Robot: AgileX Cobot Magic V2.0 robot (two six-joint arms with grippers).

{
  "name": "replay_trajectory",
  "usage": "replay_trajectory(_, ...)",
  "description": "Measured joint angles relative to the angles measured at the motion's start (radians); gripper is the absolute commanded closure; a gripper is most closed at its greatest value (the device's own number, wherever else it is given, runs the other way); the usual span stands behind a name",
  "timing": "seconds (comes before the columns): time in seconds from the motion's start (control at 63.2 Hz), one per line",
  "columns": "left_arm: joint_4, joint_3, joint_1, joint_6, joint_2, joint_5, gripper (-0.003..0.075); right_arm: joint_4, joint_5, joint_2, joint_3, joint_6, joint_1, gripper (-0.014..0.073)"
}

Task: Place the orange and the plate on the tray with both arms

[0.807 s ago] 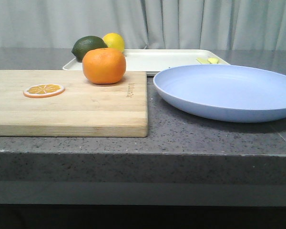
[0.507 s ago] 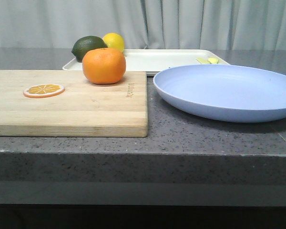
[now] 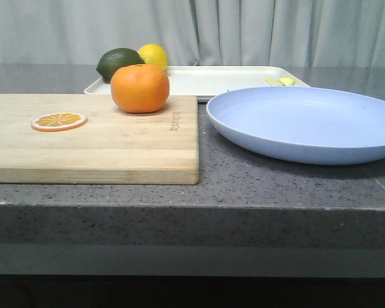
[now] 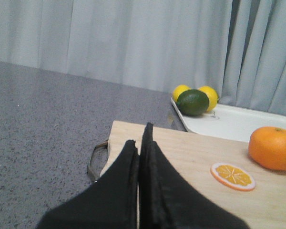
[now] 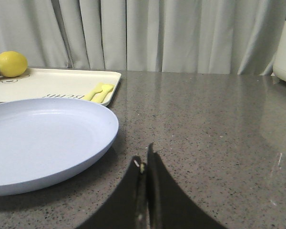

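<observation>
Neither task object has been picked up yet. The round, bright orange fruit with dimpled skin (image 3: 140, 88) sits on the far right part of a pale wooden cutting board (image 3: 102, 147), well apart from a thin orange slice (image 3: 59, 120) lying flat on the same board. The large, shallow, lavender-blue plate (image 3: 308, 122) rests on the speckled grey desk (image 3: 244, 186) just to the right of the board. Behind both lies the flat rectangular cream-white tray (image 3: 205, 80), which already carries a dark green lime (image 3: 119, 63) and two yellow lemons (image 3: 153, 56) at its left end and a small pale yellow item (image 5: 99, 92) near its right end; the middle of the tray is bare.

The left gripper (image 4: 139, 143) hangs over the near left part of the board, its black fingers (image 4: 126, 167) pressed together and holding nothing. The right gripper (image 5: 144, 162) hovers over bare desk just right of the plate, fingers likewise closed and empty.

The step in hand appears to be the approach. Next, each arm likely needs to part its fingers: the left to travel across the board and straddle the orange, the right to reach the plate's near rim and pinch it. The thin, sloping rim could slip, so a firm edge grip seems necessary.
</observation>
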Motion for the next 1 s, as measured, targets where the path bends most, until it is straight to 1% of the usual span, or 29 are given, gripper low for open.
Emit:
replay_trajectory(0.079, -0.011, -0.008, 0.0, -0.004, 0.0, -0.009, 0.074, 0.013, 0.027, 0.0, -0.021, 0.0, 0.0, 0.0659)
replay_trajectory(0.142, -0.013, -0.039, 0.0, -0.005, 0.0, 0.017, 0.074, 0.021, 0.057, 0.0, -0.057, 0.0, 0.0, 0.0659)
replay_trajectory(0.348, 0.026, -0.304, 0.0, -0.005, 0.024, 0.147, 0.074, 0.027, 0.18, 0.0, -0.26, 0.0, 0.0, 0.0659)
replay_trajectory(0.459, 0.037, -0.48, 0.0, -0.005, 0.107, 0.272, 0.074, 0.025, 0.245, 0.038, -0.385, 0.0, 0.0, 0.0659)
replay_trajectory(0.554, 0.049, -0.63, 0.0, -0.005, 0.201, 0.402, 0.074, 0.016, 0.308, 0.112, -0.489, 0.0, 0.0, 0.0659)
replay_trajectory(0.665, 0.053, -0.755, 0.0, -0.005, 0.316, 0.521, 0.074, 0.01, 0.4, 0.228, -0.601, 0.0, 0.0, 0.0659)
replay_trajectory(0.776, 0.053, -0.8, 0.0, -0.005, 0.402, 0.57, 0.074, 0.007, 0.471, 0.329, -0.667, 0.0, 0.0, 0.0659)
replay_trajectory(0.997, 0.053, -0.802, 0.0, -0.005, 0.5, 0.597, 0.074, 0.007, 0.542, 0.468, -0.673, 0.0, 0.0, 0.0659)
